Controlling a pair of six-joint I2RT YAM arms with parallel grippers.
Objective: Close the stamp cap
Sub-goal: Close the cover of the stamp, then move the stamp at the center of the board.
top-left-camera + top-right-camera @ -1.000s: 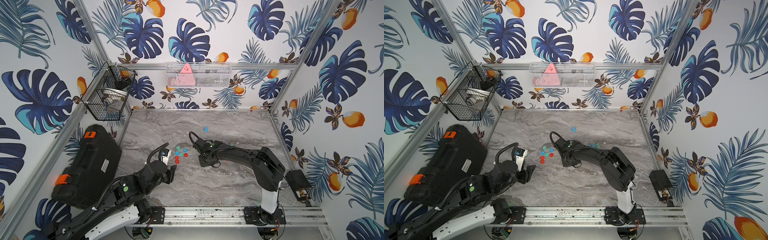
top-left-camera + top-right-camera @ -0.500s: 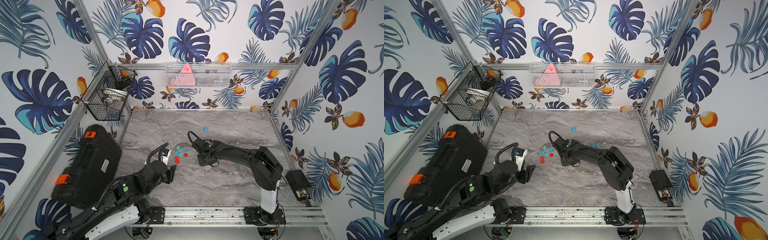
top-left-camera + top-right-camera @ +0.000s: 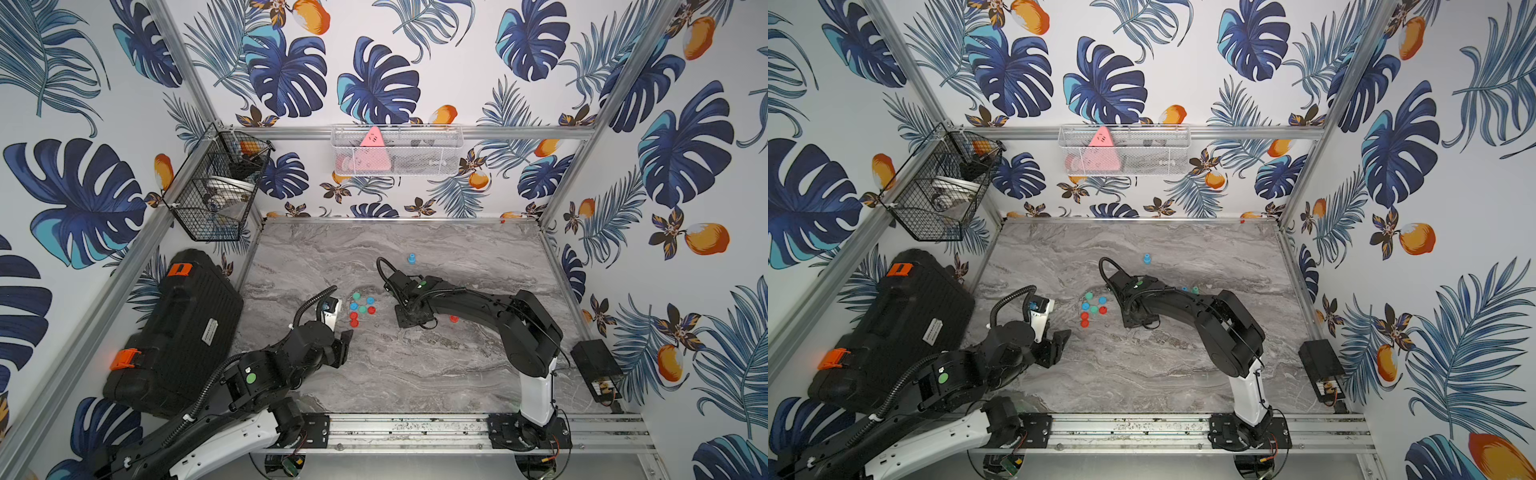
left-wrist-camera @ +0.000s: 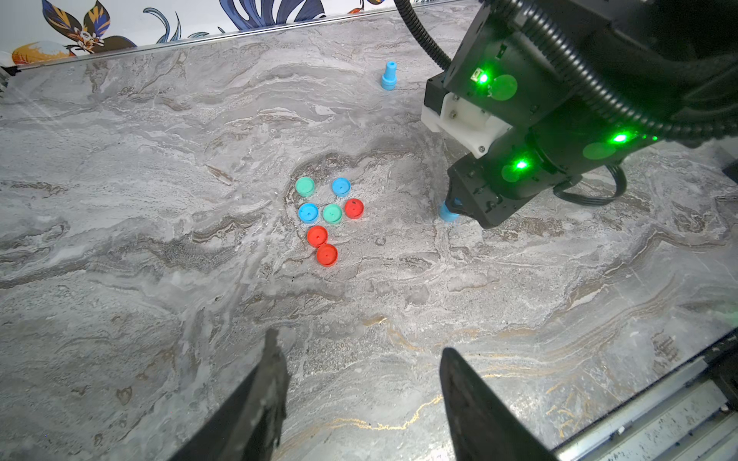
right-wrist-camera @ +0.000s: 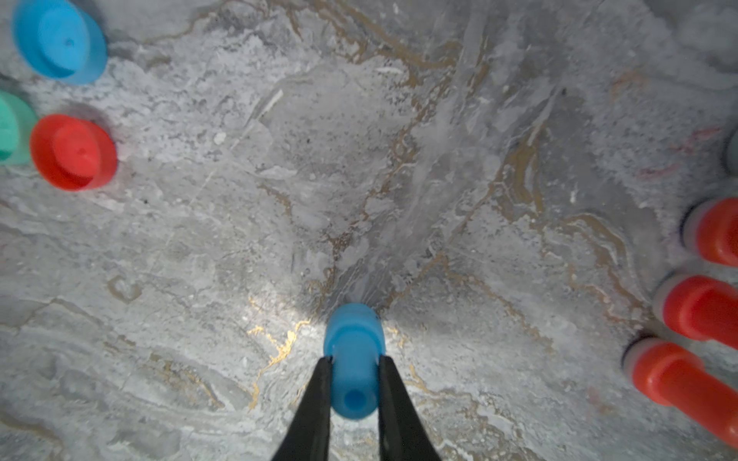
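Note:
My right gripper point(image 5: 354, 360) is shut on a blue stamp point(image 5: 353, 331) that it carries upright just above the marble table point(image 3: 415, 365). The left wrist view shows that stamp's base point(image 4: 448, 214) below the right gripper point(image 4: 455, 205). Several loose red, blue and green caps point(image 3: 361, 308) point(image 3: 1093, 308) point(image 4: 325, 215) lie in a cluster left of it; a blue cap point(image 5: 60, 40) and a red cap point(image 5: 74, 151) lie nearest. My left gripper point(image 4: 359, 343) point(image 3: 345, 345) hovers open and empty, nearer the front than the caps.
A second blue stamp point(image 3: 411, 258) point(image 4: 388, 76) stands further back. Three red stamps point(image 5: 699, 307) stand right of the held one. A black case point(image 3: 174, 328) lies at the left, a wire basket point(image 3: 216, 187) hangs above it, and a black box point(image 3: 596, 365) sits at the right.

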